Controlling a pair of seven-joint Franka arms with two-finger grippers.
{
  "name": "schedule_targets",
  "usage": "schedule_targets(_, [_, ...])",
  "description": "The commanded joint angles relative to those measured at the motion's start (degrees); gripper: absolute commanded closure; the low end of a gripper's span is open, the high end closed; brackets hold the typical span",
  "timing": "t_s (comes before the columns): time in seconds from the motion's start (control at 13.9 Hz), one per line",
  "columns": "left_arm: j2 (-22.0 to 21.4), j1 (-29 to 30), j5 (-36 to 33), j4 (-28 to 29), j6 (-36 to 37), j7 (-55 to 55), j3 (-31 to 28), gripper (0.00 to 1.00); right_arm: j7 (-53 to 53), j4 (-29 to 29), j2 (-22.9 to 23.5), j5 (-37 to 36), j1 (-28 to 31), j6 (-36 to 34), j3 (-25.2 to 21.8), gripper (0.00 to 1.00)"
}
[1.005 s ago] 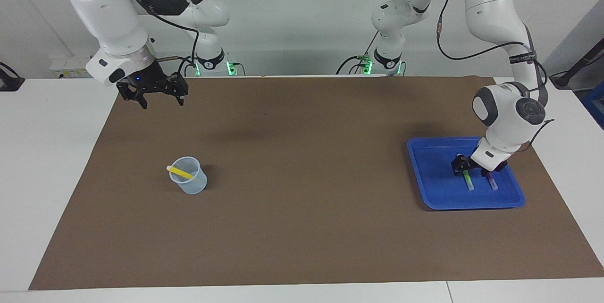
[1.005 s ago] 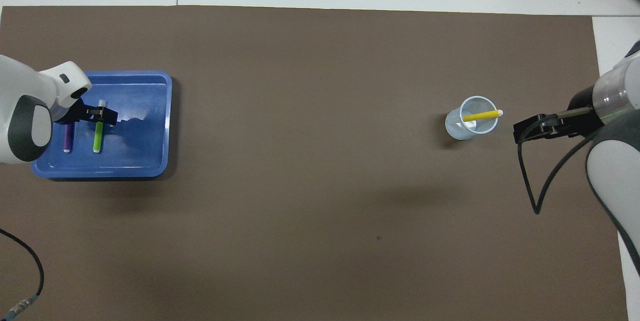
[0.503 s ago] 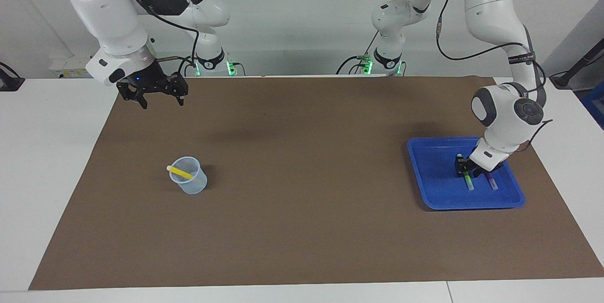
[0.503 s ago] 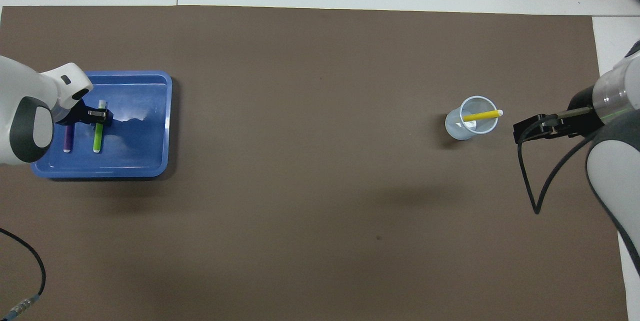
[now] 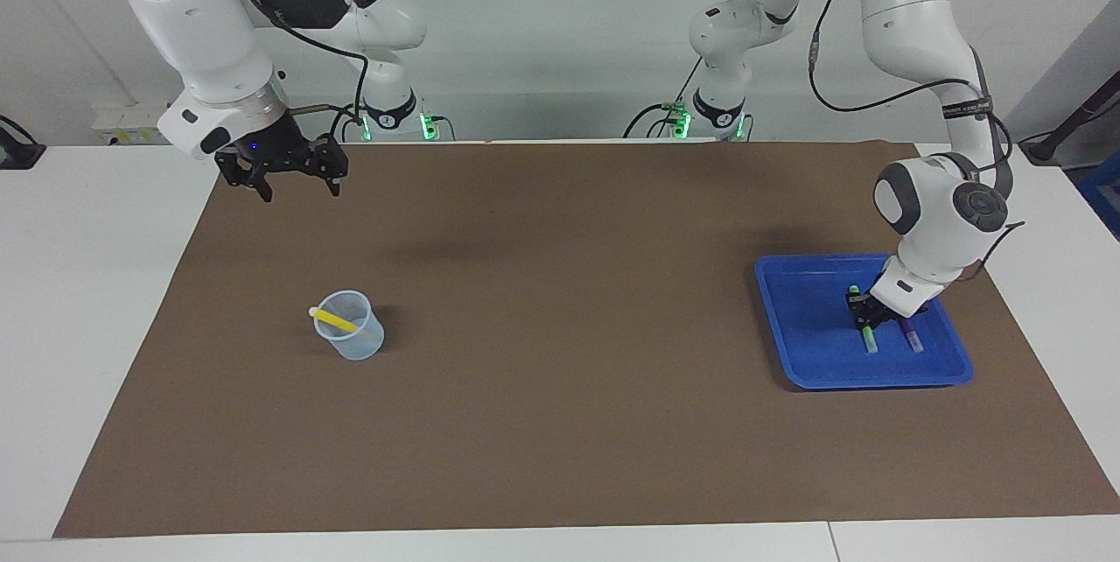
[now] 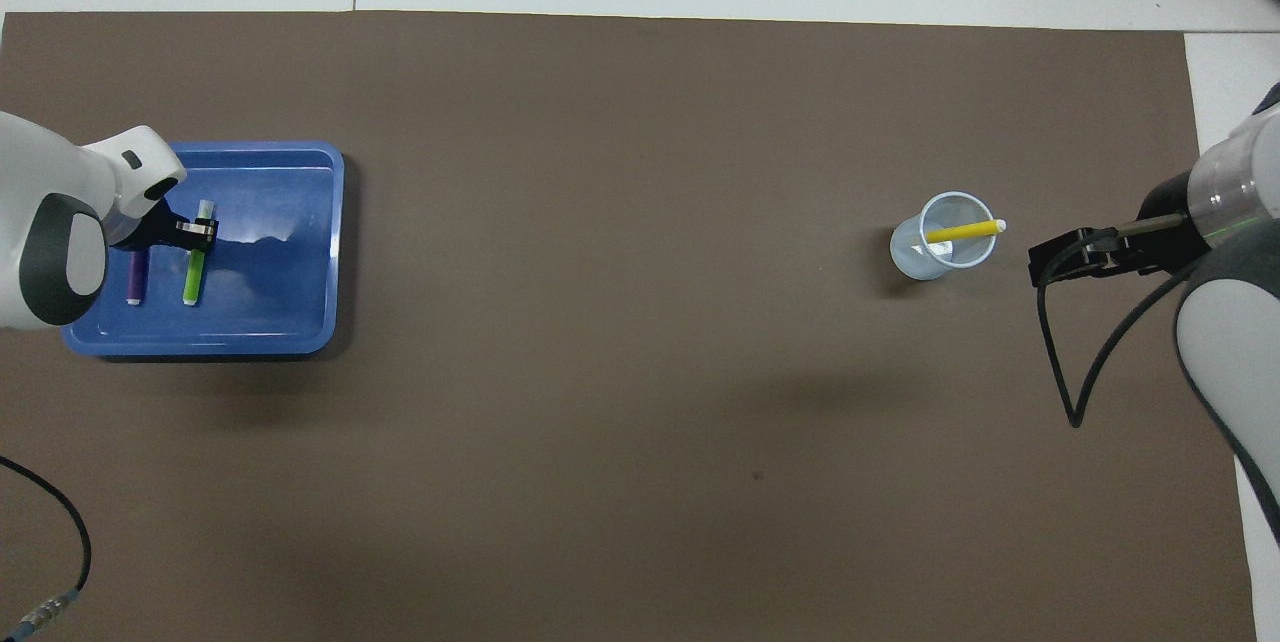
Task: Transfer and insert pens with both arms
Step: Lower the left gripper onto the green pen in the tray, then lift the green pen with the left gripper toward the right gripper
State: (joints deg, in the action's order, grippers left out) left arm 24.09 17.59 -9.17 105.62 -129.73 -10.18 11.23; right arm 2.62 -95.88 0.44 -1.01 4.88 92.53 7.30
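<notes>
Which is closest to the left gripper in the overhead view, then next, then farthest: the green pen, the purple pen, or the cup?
1. green pen, gripped by the shut left gripper in the blue tray.
2. purple pen, beside it in the tray.
3. clear cup, toward the right arm's end.

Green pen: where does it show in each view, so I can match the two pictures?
Facing view: green pen lies in the blue tray at the picture's right, under the left gripper, which is shut on it.
Overhead view: same pen, at the picture's left.
Shared landmark: the purple pen beside it.
</notes>
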Motion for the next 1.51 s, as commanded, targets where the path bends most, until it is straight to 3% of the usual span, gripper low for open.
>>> schedule_targets(0.0, [-1.5,-0.28,-0.77,0.82,0.88,0.43,-0.07,1.0,-0.24,-1.41,-1.41,-1.88,0.39,0.02,0.26,0.0])
schedule_targets(0.43, [-1.5,-1.5,10.29,-7.62,9.32,3.05,0.02,1.0,2.57,-2.82,-2.03,-1.71,1.44,0.19,0.17,0.0])
schedule_targets(0.93, [-4.92,-8.09,15.76,-7.1,11.5,26.41,0.81,1.0,2.31,-3.17,-2.03,0.39,1.62,0.72,0.25,0.0])
schedule_targets(1.44, [-10.02,-22.04,21.37,-6.83,14.86,61.01,0.81,1.0,-4.53,-5.19,-2.11,20.5,0.48,9.93,0.17,0.0])
